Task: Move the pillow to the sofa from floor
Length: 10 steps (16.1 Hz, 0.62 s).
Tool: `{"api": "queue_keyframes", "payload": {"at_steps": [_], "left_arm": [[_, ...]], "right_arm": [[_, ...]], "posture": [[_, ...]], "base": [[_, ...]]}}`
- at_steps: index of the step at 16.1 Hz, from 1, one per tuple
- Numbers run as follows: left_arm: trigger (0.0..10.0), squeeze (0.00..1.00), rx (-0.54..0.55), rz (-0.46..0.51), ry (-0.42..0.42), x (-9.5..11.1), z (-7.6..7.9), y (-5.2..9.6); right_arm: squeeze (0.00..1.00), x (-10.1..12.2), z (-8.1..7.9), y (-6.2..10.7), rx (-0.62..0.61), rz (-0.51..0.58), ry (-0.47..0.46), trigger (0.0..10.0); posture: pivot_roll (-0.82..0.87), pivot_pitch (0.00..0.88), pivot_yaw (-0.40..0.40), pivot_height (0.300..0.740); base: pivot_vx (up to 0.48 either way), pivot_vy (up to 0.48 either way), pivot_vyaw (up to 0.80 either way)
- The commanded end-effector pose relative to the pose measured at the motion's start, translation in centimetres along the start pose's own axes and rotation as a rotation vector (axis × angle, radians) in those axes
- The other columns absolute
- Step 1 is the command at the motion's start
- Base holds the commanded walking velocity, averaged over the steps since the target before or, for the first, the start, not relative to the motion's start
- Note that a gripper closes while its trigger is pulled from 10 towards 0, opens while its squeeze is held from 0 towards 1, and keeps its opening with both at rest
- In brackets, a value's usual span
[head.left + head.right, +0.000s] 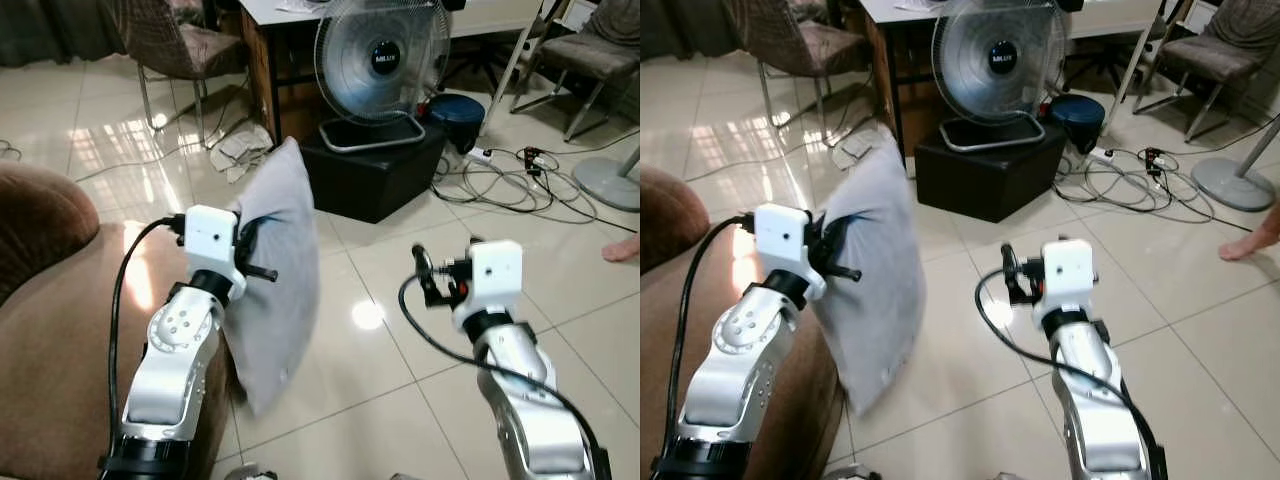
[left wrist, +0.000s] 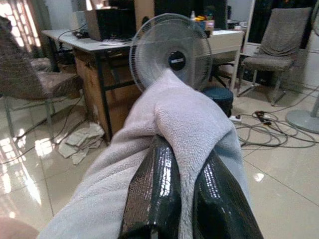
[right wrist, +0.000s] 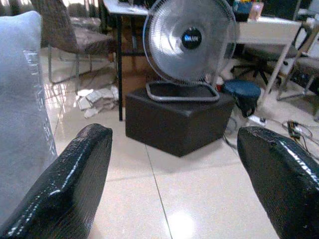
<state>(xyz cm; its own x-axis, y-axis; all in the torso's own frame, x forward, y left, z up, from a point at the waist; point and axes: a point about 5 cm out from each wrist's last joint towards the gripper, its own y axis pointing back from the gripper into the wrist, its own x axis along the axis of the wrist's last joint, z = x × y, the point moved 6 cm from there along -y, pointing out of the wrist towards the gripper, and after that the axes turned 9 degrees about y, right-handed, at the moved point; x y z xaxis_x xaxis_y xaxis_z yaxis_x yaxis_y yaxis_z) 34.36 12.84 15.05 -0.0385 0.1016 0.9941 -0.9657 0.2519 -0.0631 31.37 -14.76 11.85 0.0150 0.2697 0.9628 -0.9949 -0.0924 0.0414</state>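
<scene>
The left tool (image 1: 262, 250) is clenched on the soft light-grey fleece pillow (image 1: 283, 270), its two glossy black fingers (image 2: 154, 194) pinching a fold of the fabric at the pillow's edge. The pillow hangs upright from that grip, clear of the pale glossy tiled floor (image 1: 380, 400), its upper corner pointing up and away from the tool and its lower end dangling just beside the silver left arm (image 1: 175, 365). The brown upholstered sofa (image 1: 50, 330) lies on the outer side of the left tool, below and beside the arm; the pillow hangs just beside the sofa's edge

The right tool (image 1: 428, 275) is released, its two black fingers (image 3: 65, 184) spread wide with nothing between them. It hovers over bare floor, well apart from the pillow, which lies off to its inner side

Ahead of both tools a round wire-grilled silver fan (image 1: 382, 62) stands on a black box-shaped stand (image 1: 375, 170). Behind that is a white-topped desk (image 2: 89, 42) with dark legs, and a crumpled pale cloth (image 1: 240, 148) lies on the floor near it. Beyond the right tool a tangle of grey cables (image 1: 500, 180) spreads over the tiles beside a dark blue round container (image 1: 458, 112). A person's bare foot (image 1: 622, 246) rests on the floor far out on the right tool's outer side
</scene>
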Motion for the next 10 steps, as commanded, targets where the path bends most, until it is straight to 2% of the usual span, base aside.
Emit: {"api": "queue_keyframes", "payload": {"at_steps": [1, 5, 7, 10], "left_arm": [[10.0, 0.0, -0.019, 0.034, -0.019, 1.2, 0.5, -0.6], [10.0, 0.0, -0.038, 0.06, 0.016, 1.4, 0.8, -0.4], [10.0, 0.0, 0.004, 0.039, -0.03, 0.9, 0.2, -0.4], [10.0, 0.0, 0.027, 0.037, -0.031, 0.9, -0.1, -0.4]], "right_arm": [[0.0, -0.8, -0.3, 0.1, 0.002, -0.04, 0.079, 10.0], [0.0, -0.3, -0.5, 0.7, 0.022, -0.009, 0.059, 10.0], [0.0, 0.1, -0.8, 0.4, 0.04, 0.003, 0.079, 10.0], [0.0, 0.4, -1.1, 0.1, 0.054, 0.011, 0.078, 10.0]], "posture": [[-0.06, 0.014, 0.026, 0.74], [-0.07, 0.016, 0.033, 0.74], [-0.06, 0.015, 0.027, 0.74], [-0.06, 0.014, 0.021, 0.74]], "base": [[0.0, 0.0, 0.0], [0.0, 0.0, 0.0], [0.0, -0.15, 0.8], [0.0, -0.48, 0.8]]}}
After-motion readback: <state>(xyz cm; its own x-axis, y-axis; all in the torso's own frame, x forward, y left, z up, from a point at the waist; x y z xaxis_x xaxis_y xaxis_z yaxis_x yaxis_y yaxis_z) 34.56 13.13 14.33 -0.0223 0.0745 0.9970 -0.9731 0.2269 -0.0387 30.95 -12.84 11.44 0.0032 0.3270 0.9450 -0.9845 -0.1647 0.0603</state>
